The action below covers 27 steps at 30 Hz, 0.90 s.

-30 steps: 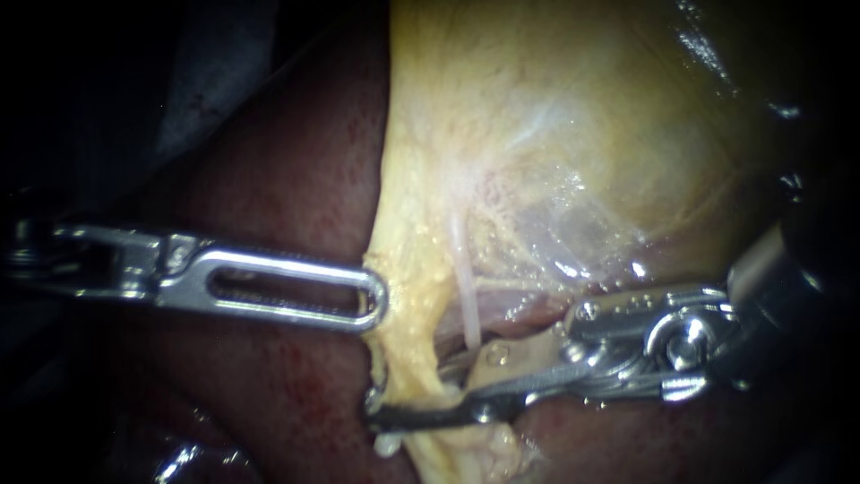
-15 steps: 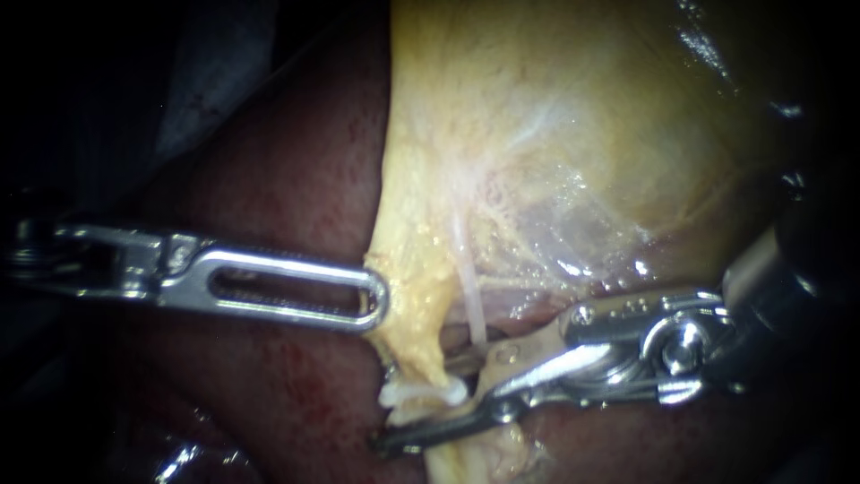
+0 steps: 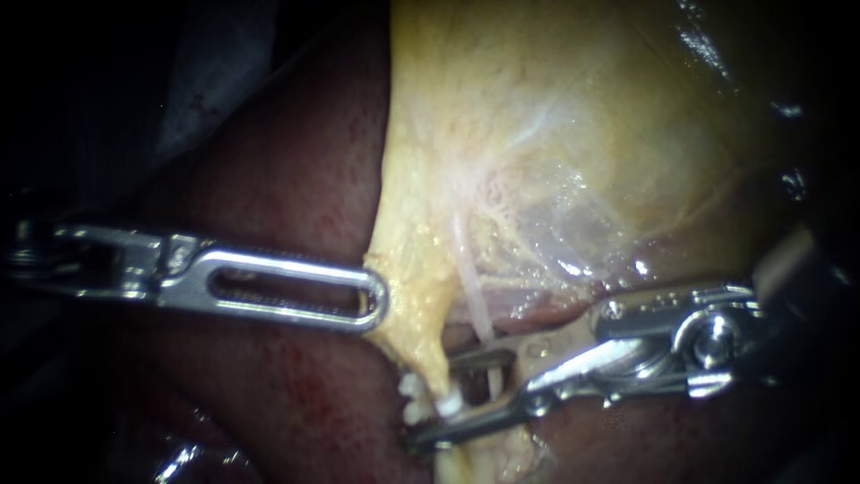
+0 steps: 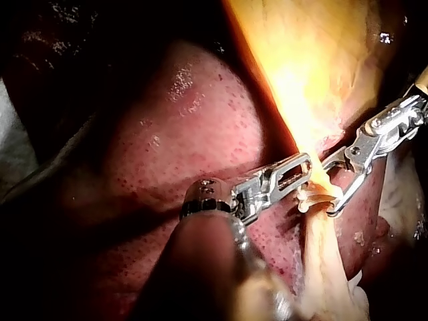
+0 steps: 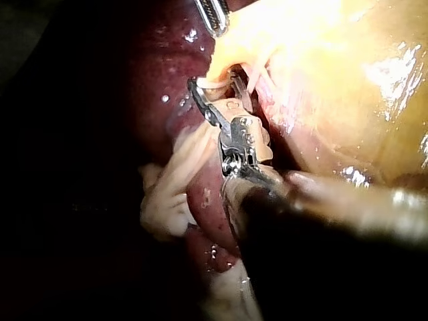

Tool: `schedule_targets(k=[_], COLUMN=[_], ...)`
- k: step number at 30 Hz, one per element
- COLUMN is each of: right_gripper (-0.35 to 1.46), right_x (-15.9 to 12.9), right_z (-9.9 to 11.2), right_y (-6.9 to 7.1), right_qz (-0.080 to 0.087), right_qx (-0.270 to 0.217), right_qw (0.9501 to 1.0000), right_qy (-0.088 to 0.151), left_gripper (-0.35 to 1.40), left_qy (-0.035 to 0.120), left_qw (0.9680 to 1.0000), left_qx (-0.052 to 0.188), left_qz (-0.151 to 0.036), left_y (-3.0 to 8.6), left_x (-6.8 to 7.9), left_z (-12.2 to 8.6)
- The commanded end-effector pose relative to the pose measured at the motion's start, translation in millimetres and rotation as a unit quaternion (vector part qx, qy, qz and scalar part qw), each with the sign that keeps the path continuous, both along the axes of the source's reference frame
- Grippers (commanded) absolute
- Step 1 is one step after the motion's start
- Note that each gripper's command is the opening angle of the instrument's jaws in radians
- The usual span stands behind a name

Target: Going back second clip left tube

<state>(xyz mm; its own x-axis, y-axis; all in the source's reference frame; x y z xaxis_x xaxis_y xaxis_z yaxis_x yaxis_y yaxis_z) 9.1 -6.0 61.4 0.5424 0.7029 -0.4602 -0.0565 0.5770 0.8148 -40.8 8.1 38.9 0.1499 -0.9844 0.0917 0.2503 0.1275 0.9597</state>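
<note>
- White plastic clip [image 3: 446, 406] sits on the yellowish left tube [image 3: 428, 354], between the jaws of the right instrument [image 3: 432, 403], near their tips.
- Right instrument: slim metal jaws parted with a clear gap, one on either side of the tube, gripping nothing.
- Left instrument [image 3: 376, 300]: slotted metal jaws closed on the edge of the pale yellow gallbladder [image 3: 537, 134], the clip just beyond their tips.
- Dark red liver [image 3: 287, 197] lies under both instruments.

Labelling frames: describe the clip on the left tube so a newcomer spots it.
From the big yellow gallbladder, follow its left edge down to where it narrows into the left tube over the dark red liver. The clip crosses that tube at the right instrument's open end effector. It is the only bright white lump there; neighbours are yellow tissue or silver metal.
</note>
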Motion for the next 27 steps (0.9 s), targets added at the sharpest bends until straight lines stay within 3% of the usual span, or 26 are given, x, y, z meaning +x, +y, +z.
schedule_targets(k=[1,10,16,19,27], right_gripper=[0.53,0.51,0.51,0.52,0.55], right_x=[0.0,1.8,4.7,5.3,5.1], right_z=[0.0,0.0,0.1,0.2,0.8], right_y=[-0.1,-0.7,-2.0,-2.5,-1.8], right_qz=[0.0,-0.002,0.003,0.003,0.001], right_qx=[0.0,0.002,0.012,0.011,-0.009], right_qw=[1.0,1.0,0.9995,0.9995,0.9993], right_qy=[0.0,0.0,0.029,0.03,0.037], left_gripper=[-0.35,-0.35,-0.35,-0.35,-0.35], left_qy=[0.0,0.0,-0.001,-0.001,-0.001], left_qw=[1.0,1.0,1.0,1.0,1.0], left_qx=[0.0,0.0,0.0,0.0,0.0], left_qz=[0.0,0.0,0.001,0.001,0.001], left_y=[0.0,0.0,0.0,0.0,0.0], left_x=[0.0,0.0,-0.1,-0.1,-0.1], left_z=[0.0,0.0,0.0,0.0,0.0])
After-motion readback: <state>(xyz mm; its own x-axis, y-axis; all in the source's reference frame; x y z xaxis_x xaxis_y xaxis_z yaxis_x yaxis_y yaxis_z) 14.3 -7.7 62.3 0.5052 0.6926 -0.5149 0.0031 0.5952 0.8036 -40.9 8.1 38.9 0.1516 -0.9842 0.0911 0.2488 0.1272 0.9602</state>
